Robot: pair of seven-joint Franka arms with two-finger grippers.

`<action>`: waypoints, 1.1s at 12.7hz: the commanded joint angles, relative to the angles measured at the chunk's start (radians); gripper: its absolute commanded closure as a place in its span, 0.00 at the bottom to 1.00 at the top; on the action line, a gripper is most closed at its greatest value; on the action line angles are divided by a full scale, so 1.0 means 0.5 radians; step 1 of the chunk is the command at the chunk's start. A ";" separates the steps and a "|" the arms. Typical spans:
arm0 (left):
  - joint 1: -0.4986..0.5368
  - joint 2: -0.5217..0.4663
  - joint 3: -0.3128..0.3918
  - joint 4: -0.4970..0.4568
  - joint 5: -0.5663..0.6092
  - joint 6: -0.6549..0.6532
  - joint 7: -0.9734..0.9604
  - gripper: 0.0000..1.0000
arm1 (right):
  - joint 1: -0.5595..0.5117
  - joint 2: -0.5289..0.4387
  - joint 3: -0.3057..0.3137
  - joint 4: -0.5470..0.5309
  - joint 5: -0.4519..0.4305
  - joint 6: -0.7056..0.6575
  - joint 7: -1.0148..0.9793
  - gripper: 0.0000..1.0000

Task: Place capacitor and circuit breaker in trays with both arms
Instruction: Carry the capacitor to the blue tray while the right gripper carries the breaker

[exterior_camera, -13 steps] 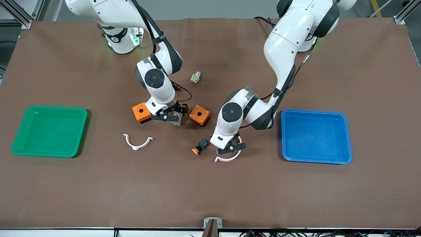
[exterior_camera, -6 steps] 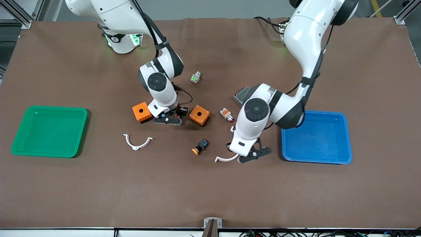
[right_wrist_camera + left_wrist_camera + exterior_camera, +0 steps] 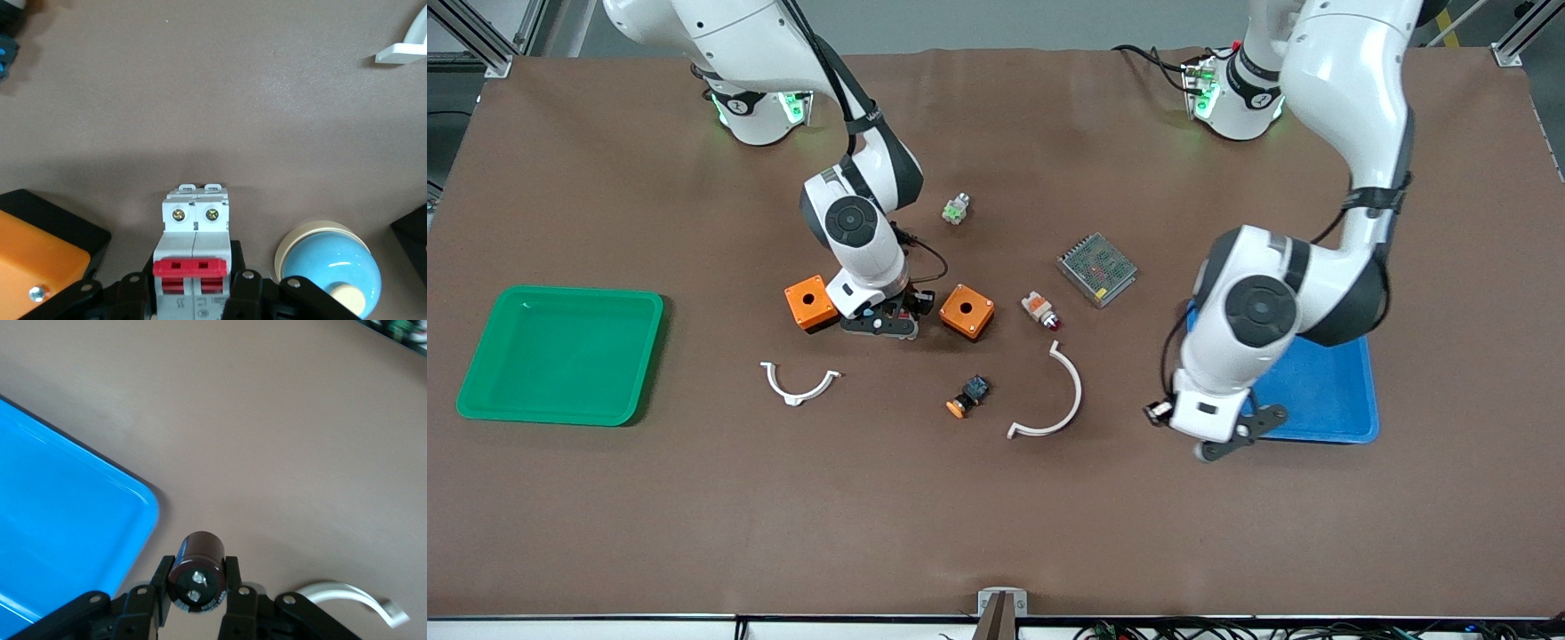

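Note:
My left gripper (image 3: 1232, 436) is shut on the capacitor (image 3: 198, 568), a small dark cylinder with a silvery end. It holds it in the air over the mat, just beside the rounded corner of the blue tray (image 3: 1325, 391); that tray also shows in the left wrist view (image 3: 60, 520). The arm hides the capacitor in the front view. My right gripper (image 3: 880, 320) is low between two orange boxes. Its fingers (image 3: 247, 293) close on the sides of the white-grey circuit breaker (image 3: 193, 233) with red levers, which rests on the mat.
The two orange boxes (image 3: 811, 303) (image 3: 967, 311) flank the right gripper, and a blue-domed part (image 3: 330, 270) lies beside the breaker. Two white arc clips (image 3: 799, 384) (image 3: 1054, 400), an orange-capped button (image 3: 967, 396), a white-orange part (image 3: 1040, 308), a grey meshed box (image 3: 1097, 268) and a green tray (image 3: 560, 353) are on the mat.
My left arm has swung from over the white arc clip to the blue tray's corner, carrying the capacitor. My right gripper settled slightly between the orange boxes, then stayed still.

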 commanded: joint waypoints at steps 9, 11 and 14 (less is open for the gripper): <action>0.502 -0.318 -0.024 -0.966 0.116 0.318 0.325 1.00 | -0.753 -0.557 -0.035 0.623 -0.005 -1.702 -0.365 0.71; 0.523 -0.370 -0.024 -1.215 0.116 0.594 0.361 0.99 | -1.066 -0.547 -0.035 0.698 -0.039 -1.811 -0.791 0.71; 0.533 -0.352 -0.021 -1.250 0.116 0.623 0.444 0.85 | -1.450 -0.499 -0.035 0.698 -0.134 -1.769 -1.237 0.70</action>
